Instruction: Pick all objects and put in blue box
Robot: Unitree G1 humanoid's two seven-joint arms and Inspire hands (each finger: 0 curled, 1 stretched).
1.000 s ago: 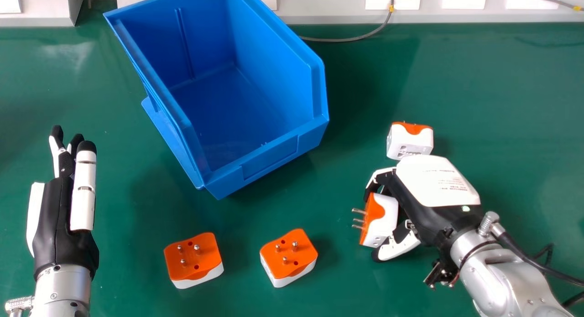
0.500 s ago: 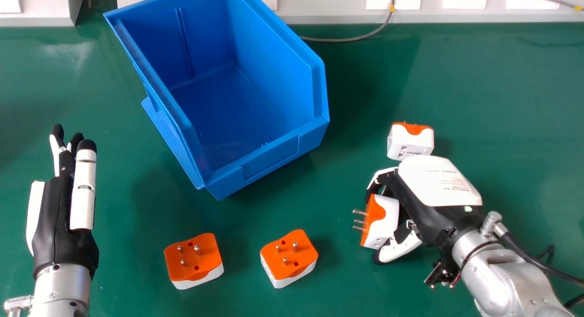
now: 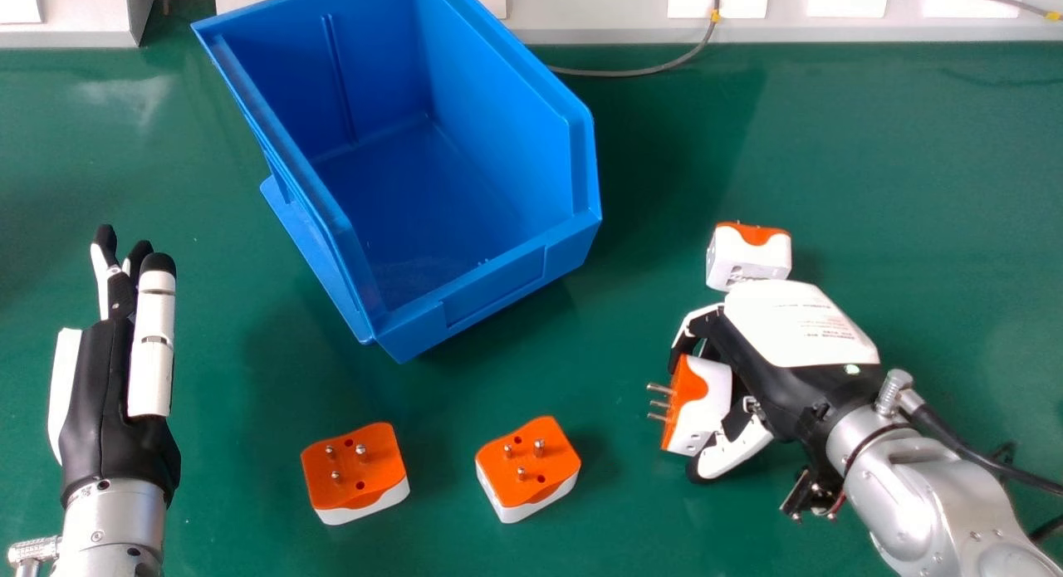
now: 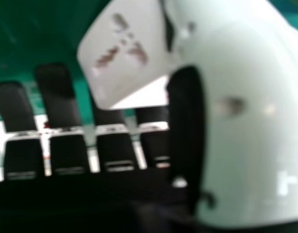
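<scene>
- At half past eight on the head view's clock face, my left hand [image 3: 104, 394] is wide open, fingers straight towards twelve, holding nothing.
- At half past seven, a left adapter [image 3: 353, 469] sits on the green table [image 3: 930, 162], its orange, pinned face up.
- Between ten and eleven, I see the blue box [image 3: 498, 129], its open top towards me.
- At six, a middle adapter [image 3: 528, 465] lies pins up on the table, well apart from the left one.
- At four, I've got the held adapter [image 3: 712, 394] between my fingers and thumb, its pins pointing towards nine, outside the box.
- At three, a far adapter [image 3: 749, 257] stands just beside the back of my right hand [image 3: 789, 320]; I can't tell whether they touch.
- Between three and four, that right hand is partly closed, fingers bent round the held adapter; in the right hand view, its white socket face sits against my thumb [image 4: 251, 145].
</scene>
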